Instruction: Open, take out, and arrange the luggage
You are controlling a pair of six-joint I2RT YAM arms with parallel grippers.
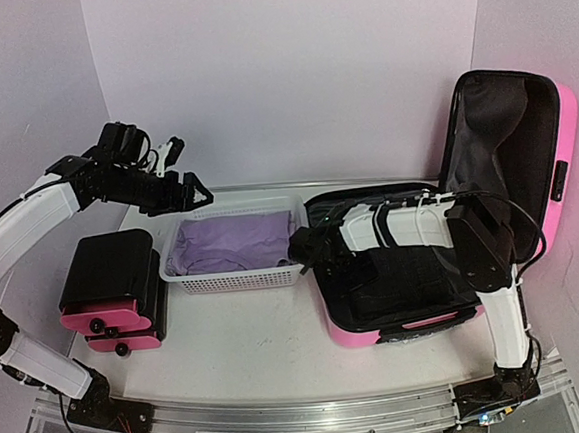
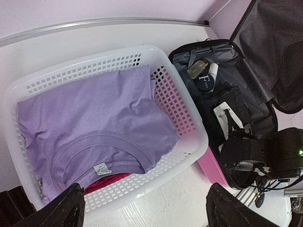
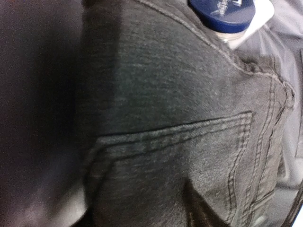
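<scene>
On a white table (image 1: 270, 353) walled in pale lilac, the pink luggage (image 1: 566, 145) lies open at the right edge, the left gripper (image 1: 194, 193) wide open and empty above a white basket (image 1: 230, 278), the right gripper (image 1: 307, 247), grip unclear, inside it over jeans (image 3: 189, 94) whose stitching only its wrist view shows.

One large luggage (image 1: 566, 145); one basket (image 1: 232, 279); one purple shirt (image 1: 236, 241); one jeans (image 3: 180, 94)

Basket (image 1: 229, 279) just beside open luggage (image 1: 567, 124)

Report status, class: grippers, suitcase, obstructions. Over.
Left gripper open above basket. Right gripper at jeans, grip unclear. Suitcase open, lid upright, jar beside jeans. Nothing blocking seen.
</scene>
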